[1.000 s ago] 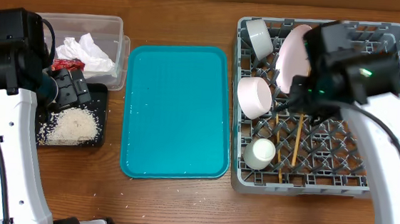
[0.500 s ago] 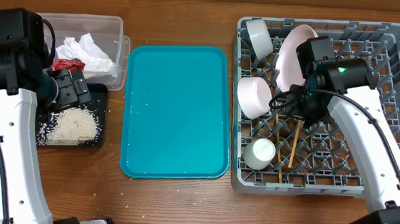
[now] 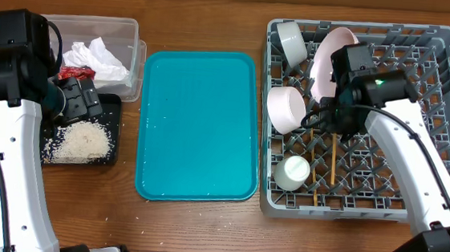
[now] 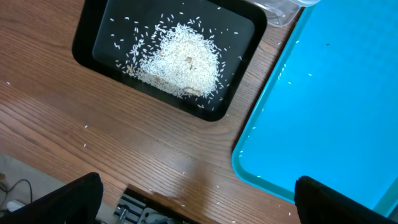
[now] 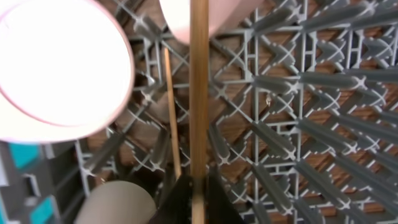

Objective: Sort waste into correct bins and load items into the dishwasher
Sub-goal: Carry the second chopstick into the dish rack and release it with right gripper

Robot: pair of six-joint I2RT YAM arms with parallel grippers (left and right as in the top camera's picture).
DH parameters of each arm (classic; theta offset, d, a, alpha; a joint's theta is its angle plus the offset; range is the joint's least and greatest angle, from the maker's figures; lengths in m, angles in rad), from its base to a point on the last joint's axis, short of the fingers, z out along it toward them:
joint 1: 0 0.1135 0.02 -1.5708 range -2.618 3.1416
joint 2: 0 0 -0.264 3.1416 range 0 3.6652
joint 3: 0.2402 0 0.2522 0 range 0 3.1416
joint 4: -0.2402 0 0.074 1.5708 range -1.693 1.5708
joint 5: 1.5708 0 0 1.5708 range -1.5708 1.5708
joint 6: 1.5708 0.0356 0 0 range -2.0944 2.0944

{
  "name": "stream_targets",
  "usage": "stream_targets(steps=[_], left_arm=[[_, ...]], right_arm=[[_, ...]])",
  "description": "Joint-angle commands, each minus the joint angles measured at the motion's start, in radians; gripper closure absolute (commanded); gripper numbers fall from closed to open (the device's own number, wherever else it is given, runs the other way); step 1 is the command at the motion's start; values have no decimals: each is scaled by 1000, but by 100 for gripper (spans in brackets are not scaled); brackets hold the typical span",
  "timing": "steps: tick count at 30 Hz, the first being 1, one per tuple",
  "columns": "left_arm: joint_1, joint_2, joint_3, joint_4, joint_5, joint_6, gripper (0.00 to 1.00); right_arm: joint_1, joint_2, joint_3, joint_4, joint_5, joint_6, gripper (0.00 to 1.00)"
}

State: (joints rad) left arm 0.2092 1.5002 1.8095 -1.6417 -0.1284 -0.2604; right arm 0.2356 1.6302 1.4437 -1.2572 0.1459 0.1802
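Note:
My right gripper is low over the grey dish rack, shut on a wooden chopstick that points down the rack. The second chopstick lies beside it among the pegs. The rack also holds a pink plate, two white bowls and a small white cup. My left gripper is open and empty above the black tray of rice crumbs. The clear tub holds the white napkin and red wrapper.
The teal serving tray lies between the bins and the rack, with nothing on it. A few stray rice grains are scattered on the wooden table near the black tray. The table's front edge shows in the left wrist view.
My right arm has come down into the rack and shifted slightly left. The held chopstick has swung from tilted to nearly straight. The left arm has not moved.

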Motion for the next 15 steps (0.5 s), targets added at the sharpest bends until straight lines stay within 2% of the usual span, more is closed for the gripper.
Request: stream_targets(steps=[1, 2, 3, 10, 15], left_arm=[[-7, 5, 0, 1, -9, -10, 0], [-7, 5, 0, 1, -9, -10, 0], [-7, 5, 0, 1, -9, -10, 0], [-7, 5, 0, 1, -9, -10, 0], [-7, 5, 0, 1, -9, -10, 0]], right_arm=[[-2, -11, -19, 3, 10, -31, 45], [-1, -11, -19, 4, 7, -31, 34], [-1, -11, -18, 4, 7, -29, 30], [-1, -18, 42, -40, -55, -24, 29], [23, -50, 187, -101, -73, -24, 29]])
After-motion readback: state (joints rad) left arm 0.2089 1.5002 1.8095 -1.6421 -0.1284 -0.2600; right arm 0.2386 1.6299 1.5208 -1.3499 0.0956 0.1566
